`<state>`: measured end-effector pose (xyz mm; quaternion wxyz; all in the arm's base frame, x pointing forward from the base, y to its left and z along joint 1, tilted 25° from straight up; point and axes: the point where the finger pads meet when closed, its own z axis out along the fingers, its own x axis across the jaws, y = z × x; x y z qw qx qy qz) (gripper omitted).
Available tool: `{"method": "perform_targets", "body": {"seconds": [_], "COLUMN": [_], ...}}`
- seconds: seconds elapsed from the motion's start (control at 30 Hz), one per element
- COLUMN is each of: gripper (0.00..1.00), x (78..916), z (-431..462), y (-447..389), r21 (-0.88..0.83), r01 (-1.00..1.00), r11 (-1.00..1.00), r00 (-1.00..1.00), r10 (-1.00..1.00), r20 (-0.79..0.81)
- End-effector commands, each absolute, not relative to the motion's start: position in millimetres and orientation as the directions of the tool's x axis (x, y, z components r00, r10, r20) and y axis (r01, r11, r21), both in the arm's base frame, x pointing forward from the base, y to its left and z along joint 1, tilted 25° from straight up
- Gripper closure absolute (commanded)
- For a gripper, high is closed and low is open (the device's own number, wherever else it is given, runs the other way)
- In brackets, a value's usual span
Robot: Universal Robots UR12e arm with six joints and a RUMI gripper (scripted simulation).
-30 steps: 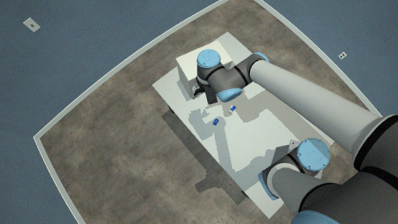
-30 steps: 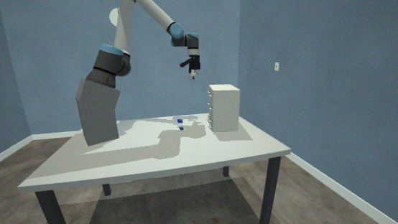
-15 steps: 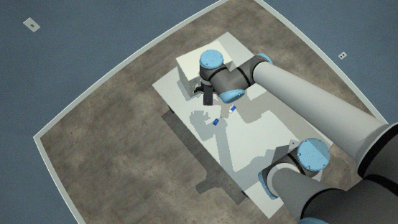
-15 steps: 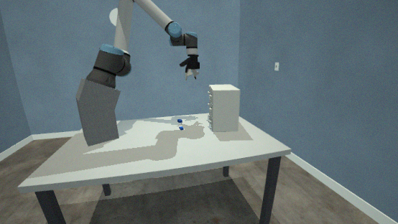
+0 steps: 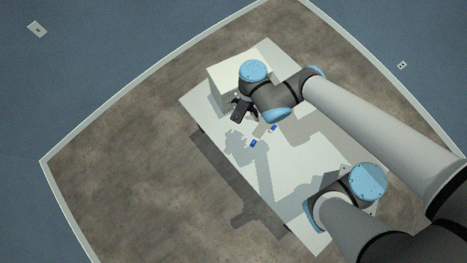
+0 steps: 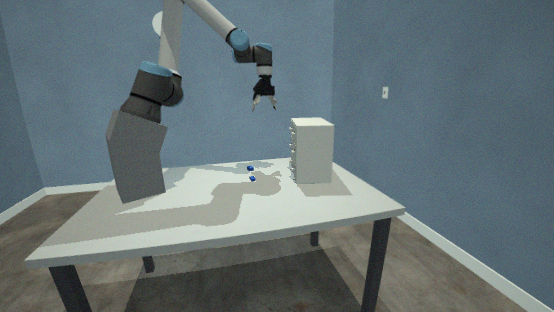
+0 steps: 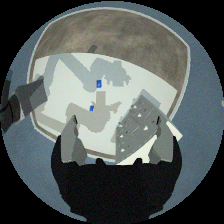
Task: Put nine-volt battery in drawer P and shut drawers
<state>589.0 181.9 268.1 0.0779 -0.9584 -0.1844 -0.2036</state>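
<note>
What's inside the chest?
Can't tell: the drawers of the chest look shut, so their contents are hidden. Only the outer shell and the knobbed front show.

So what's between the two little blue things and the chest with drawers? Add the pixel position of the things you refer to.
Just the arm's shadow (image 5: 295, 131) (image 6: 265, 185) (image 7: 92, 120) falling across the table (image 5: 299, 164) (image 6: 320, 212) (image 7: 70, 90); I see no object there in the exterior view.

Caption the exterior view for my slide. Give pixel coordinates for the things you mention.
Open gripper (image 6: 264, 108) hangs above the table (image 6: 300, 212), beside the upright chest (image 6: 315, 152); two small blue items (image 6: 250, 168) lie below.
</note>
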Motion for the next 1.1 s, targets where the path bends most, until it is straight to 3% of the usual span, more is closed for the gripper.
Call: {"method": "perform_targets", "body": {"seconds": [0.0, 0.33, 0.43, 0.8, 1.07], "gripper": [0.00, 0.00, 0.00, 0.00, 0.00], "x": [585.6, 577.5, 576.6, 567.2, 562.0], "z": [269.2, 269.1, 269.0, 266.8, 264.9], "y": [180.5, 174.6, 173.8, 164.6, 159.4], "r21": [-0.150, -0.312, -0.325, -0.415, -0.425], "r01": [0.206, -0.223, -0.264, -0.653, -0.790], "r11": [-0.967, -0.924, -0.908, -0.634, -0.442], "r00": [0.908, 0.904, 0.893, 0.664, 0.493], "r10": [0.132, -0.315, -0.358, -0.742, -0.870], "r20": [0.398, 0.288, 0.274, 0.089, -0.011]}}
